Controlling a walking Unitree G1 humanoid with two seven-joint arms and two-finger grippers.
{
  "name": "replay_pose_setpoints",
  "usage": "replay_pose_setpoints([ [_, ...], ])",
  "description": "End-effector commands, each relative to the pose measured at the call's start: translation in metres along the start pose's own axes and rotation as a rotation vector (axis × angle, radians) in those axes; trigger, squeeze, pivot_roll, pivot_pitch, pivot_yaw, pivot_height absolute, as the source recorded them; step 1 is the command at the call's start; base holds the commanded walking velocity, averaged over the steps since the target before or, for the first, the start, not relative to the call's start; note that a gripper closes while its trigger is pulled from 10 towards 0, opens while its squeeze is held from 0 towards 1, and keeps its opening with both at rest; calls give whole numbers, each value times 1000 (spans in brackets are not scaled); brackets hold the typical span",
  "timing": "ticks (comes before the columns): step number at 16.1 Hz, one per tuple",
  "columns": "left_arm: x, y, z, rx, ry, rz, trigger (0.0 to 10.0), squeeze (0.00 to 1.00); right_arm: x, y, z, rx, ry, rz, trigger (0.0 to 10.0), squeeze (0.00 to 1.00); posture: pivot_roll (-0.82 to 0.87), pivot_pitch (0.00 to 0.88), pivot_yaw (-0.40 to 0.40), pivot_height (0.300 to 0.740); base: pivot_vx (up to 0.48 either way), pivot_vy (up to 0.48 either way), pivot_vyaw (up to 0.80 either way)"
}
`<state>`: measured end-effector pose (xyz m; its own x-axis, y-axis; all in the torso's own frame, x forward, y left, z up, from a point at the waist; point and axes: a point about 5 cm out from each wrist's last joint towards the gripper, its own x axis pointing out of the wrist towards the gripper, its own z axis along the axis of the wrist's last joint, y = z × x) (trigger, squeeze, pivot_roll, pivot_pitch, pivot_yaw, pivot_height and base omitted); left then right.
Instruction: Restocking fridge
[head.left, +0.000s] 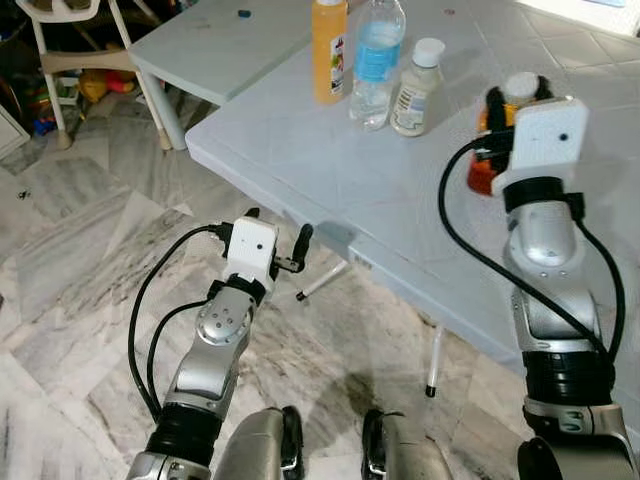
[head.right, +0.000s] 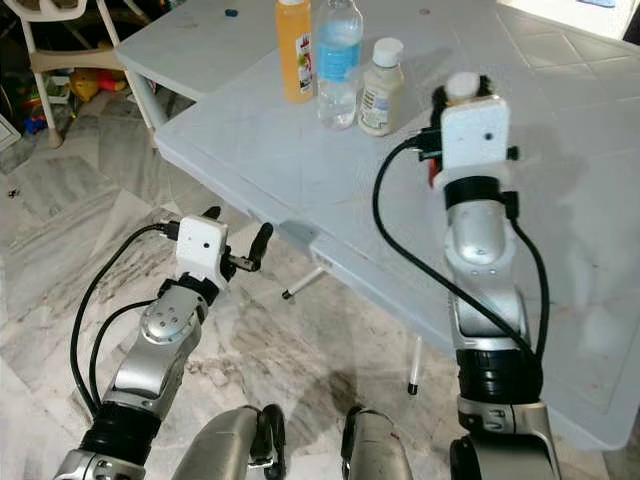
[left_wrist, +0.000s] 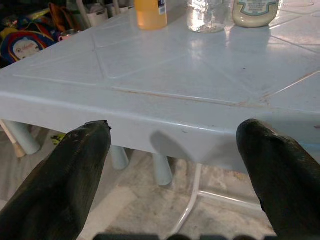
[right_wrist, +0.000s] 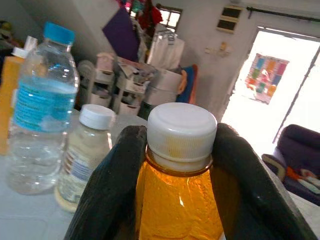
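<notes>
Right gripper (right_wrist: 176, 165): we clamp the white-capped orange plastic bottle (right_wrist: 179, 200) on the pale blue table (head.left: 330, 160).
Left gripper (left_wrist: 175, 170): our fingers apart, by the edge.

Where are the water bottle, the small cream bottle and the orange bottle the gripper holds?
water bottle (head.left: 377, 60), left eye view, blue label.
small cream bottle (head.left: 415, 95), left eye view, its label.
orange bottle (right_wrist: 180, 130), right wrist view, white cap.

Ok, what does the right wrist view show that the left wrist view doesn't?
Right wrist view alone: the right gripper closed around the neck of an orange bottle with a white cap. Left wrist view alone: the left gripper, fingers apart, facing the table edge. Shared: the water bottle, the small cream bottle.
</notes>
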<state>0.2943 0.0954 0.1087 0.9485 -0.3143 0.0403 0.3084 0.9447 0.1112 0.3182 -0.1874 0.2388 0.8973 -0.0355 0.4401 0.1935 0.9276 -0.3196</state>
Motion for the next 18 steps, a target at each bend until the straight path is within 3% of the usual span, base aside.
replay_pose_setpoints([
  [1, -1, 1, -3, 10, 11, 9, 10000, 0, -1, -6, 9, -7, -31, -25, 10000, 0, -16, 95, 60, 740, 0, 0, 0],
  [7, -3, 0, -6, 0, 19, 27, 10000, 0, -2, 13, 18, 113, -54, 69, 10000, 0, -13, 101, 44, 740, -127, 0, 0],
  [14, -1, 1, -7, 1, 19, 37, 10000, 0, 0, 23, 31, 182, -108, 151, 10000, 0, -18, 95, 37, 740, -248, 0, 0],
  [18, -1, 2, -8, 5, 19, 39, 10000, 0, -2, 30, 31, 205, -107, 190, 10000, 0, -15, 93, 36, 740, 0, 0, 0],
])
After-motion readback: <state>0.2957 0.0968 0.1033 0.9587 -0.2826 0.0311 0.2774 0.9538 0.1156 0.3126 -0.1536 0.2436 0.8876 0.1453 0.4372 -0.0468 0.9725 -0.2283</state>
